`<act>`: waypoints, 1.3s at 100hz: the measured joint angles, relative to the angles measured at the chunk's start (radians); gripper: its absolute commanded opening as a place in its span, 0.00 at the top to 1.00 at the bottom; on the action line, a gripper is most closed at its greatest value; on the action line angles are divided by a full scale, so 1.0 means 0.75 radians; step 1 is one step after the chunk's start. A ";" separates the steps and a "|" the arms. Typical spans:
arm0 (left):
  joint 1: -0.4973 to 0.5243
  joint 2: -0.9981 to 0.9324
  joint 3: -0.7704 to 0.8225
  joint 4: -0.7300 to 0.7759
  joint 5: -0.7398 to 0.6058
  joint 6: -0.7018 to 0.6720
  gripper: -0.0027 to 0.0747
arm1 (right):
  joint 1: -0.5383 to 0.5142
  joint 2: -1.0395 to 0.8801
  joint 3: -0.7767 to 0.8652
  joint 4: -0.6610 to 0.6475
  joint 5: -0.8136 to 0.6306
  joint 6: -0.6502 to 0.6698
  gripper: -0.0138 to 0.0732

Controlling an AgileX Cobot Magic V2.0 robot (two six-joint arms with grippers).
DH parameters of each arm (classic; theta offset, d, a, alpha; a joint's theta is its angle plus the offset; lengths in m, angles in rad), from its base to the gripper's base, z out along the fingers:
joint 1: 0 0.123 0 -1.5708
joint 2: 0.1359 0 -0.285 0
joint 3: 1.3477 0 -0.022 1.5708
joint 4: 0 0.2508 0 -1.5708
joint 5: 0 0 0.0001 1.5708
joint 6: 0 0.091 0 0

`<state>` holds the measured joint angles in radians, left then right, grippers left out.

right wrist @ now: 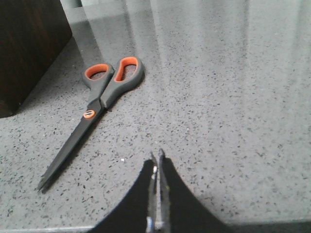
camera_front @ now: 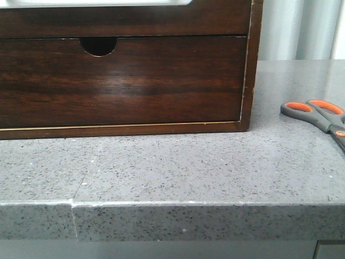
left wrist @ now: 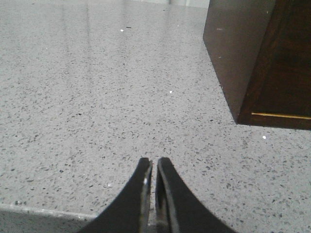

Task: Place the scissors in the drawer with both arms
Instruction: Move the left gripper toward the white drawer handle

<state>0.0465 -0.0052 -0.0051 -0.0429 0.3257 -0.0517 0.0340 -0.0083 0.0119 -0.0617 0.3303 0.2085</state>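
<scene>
The scissors (camera_front: 318, 114) lie flat on the grey stone counter at the right edge of the front view, handles toward the casing. In the right wrist view the scissors (right wrist: 99, 99) lie closed, beyond and to one side of my right gripper (right wrist: 157, 156), which is shut and empty. The drawer (camera_front: 121, 81) is closed, its half-round notch (camera_front: 98, 46) in the top edge. My left gripper (left wrist: 153, 162) is shut and empty over bare counter, apart from the casing's corner (left wrist: 245, 114). Neither arm shows in the front view.
The wooden casing (camera_front: 249, 81) with a thin gold line surrounds the drawer. The counter's front edge (camera_front: 172, 204) runs across the front view, with a seam (camera_front: 73, 205) at the left. Pale curtains (camera_front: 296, 29) hang behind at the right.
</scene>
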 measured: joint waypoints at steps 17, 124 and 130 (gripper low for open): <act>0.000 0.000 0.000 0.000 0.000 0.000 0.99 | 0.000 0.000 0.000 0.000 0.000 0.000 0.90; 0.000 0.000 0.000 -0.564 -0.094 0.000 0.99 | 0.000 0.000 0.000 -0.060 -0.159 0.000 0.90; 0.000 0.000 0.000 -0.697 -0.105 0.000 0.99 | 0.000 0.000 0.000 -0.057 -0.218 0.000 0.90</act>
<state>0.0465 -0.0052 -0.0051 -0.5657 0.2470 -0.0517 0.0340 -0.0083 0.0119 -0.1045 0.1666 0.2085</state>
